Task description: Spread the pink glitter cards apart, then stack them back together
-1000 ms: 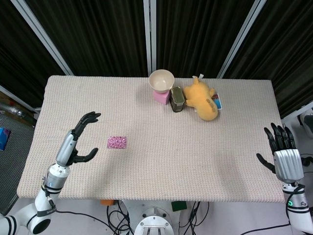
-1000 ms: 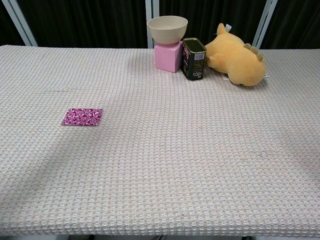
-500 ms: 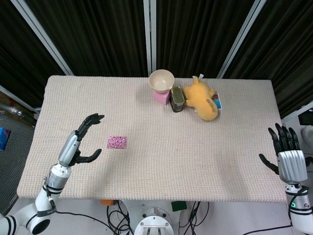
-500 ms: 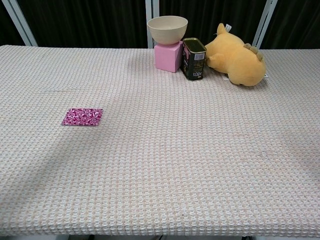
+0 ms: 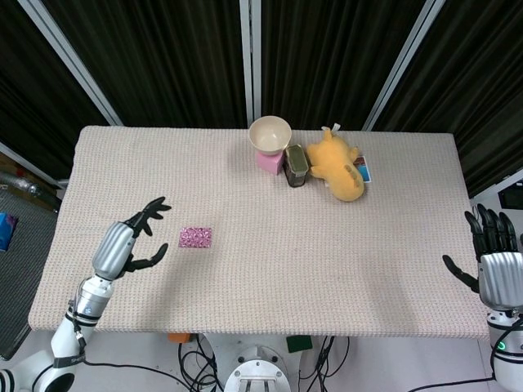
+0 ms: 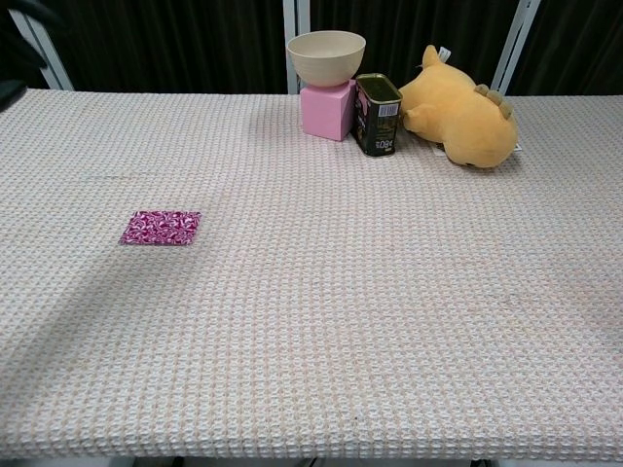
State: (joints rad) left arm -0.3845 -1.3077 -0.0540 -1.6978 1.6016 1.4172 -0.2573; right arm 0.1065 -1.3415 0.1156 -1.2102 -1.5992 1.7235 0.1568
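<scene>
- While nothing is held yet, the left hand (image 5: 122, 245) hovers with fingers apart at the table's 8 o'clock, its palm turned toward the pink glitter cards (image 5: 195, 238), probably readying to fan them.
- Lying flat as one neat stack, the cards sit just beside it at its 3 o'clock.
- Off the edge at 4 o'clock, the right hand (image 5: 493, 269) waits, empty and fingers spread.
- Bowl (image 5: 270, 133), pink block (image 6: 327, 109), tin (image 5: 295, 166) and plush toy (image 5: 337, 164) cluster at 12 o'clock, well apart; nothing blocks the reach.

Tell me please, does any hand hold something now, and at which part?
Nothing is held. The left hand is open beside the pink glitter cards, not touching them. The right hand is open at the table's far right edge.
</scene>
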